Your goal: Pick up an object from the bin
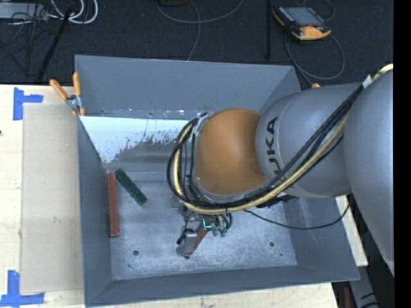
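My gripper [191, 239] hangs low over the bin floor, near the front middle, just under the arm's orange cover. A small reddish-brown piece [200, 235] lies right at its tip, touching or partly under it; its full shape is hidden. A dark green flat block [131, 187] lies tilted on the floor to the left, well apart from the gripper. Beside that block a long reddish-brown bar [113, 204] rests along the left wall.
The arm and its orange cover hide the bin's middle and right part. Bare grey floor shows in front of the gripper and between it and the green block.
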### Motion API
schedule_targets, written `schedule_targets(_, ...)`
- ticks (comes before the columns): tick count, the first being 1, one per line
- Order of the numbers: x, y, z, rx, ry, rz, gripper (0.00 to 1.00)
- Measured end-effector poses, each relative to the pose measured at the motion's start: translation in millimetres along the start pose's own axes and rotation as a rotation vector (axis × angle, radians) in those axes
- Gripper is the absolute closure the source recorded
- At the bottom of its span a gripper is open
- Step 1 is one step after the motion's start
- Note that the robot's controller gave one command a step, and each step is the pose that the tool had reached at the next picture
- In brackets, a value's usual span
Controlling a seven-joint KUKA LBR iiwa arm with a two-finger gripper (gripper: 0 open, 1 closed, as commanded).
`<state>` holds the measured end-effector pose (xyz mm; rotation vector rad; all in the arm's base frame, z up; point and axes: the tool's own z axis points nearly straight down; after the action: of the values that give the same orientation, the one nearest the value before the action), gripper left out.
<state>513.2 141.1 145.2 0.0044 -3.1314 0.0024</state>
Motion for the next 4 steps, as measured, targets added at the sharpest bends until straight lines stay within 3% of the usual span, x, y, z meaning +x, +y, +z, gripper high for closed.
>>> schedule_targets(1,26.3,-60.7,68.3,0.001,-0.002,-0.12,0.0)
schedule_targets(2,24.8,-58.3,65.6,-0.001,-0.007,-0.119,1.0)
schedule_targets(3,39.0,-54.0,-105.1,-0.002,-0.018,-0.107,1.0)
schedule_targets(4,-41.4,-70.3,-94.1,0.0,-0.014,-0.372,1.0)
